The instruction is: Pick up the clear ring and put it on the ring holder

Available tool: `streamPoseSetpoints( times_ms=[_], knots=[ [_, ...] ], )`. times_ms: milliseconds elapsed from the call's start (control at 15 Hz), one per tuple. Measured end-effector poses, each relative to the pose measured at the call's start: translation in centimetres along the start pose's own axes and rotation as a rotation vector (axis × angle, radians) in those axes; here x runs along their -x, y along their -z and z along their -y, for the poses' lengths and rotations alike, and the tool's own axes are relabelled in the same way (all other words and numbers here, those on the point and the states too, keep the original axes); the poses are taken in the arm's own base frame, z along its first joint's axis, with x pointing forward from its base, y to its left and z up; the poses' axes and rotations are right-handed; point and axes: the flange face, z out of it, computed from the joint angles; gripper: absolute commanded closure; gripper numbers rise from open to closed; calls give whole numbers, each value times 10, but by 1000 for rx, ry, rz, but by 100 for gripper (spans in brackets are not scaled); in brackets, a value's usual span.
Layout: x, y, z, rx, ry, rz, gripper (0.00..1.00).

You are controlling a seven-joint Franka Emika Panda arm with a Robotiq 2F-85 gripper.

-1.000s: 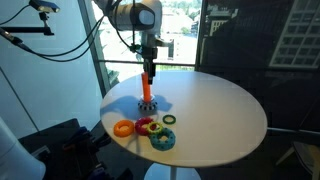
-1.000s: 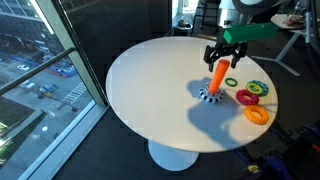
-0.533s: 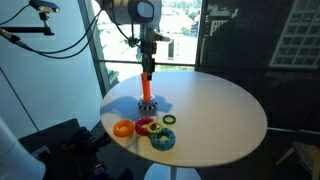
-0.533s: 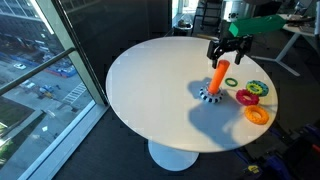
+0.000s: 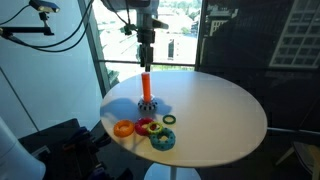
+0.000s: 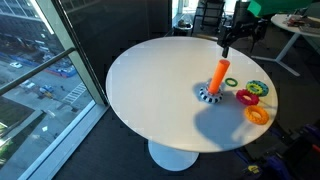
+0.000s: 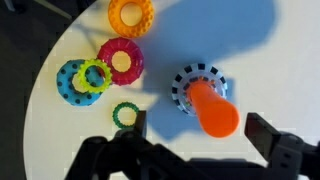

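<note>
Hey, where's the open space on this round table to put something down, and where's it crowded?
The white table is bare from the ring holder across to the rim away from the rings. Crowded: the edge beside the holder, where the orange ring, pink ring and blue toothed ring cluster.

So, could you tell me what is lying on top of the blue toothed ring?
A smaller yellow-green toothed ring lies on the blue toothed plastic ring, off-centre toward the magenta ring. It covers part of the blue ring's hole, hiding that spot.
</note>
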Motion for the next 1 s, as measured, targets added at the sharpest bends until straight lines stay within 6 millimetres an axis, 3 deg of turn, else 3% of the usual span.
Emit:
streamPoseSetpoints(
  times_ms=[667, 1000],
  knots=[
    [34, 48, -47, 6, -39, -53, 0],
    [43, 55, -61, -2, -56, -68, 0]
  ],
)
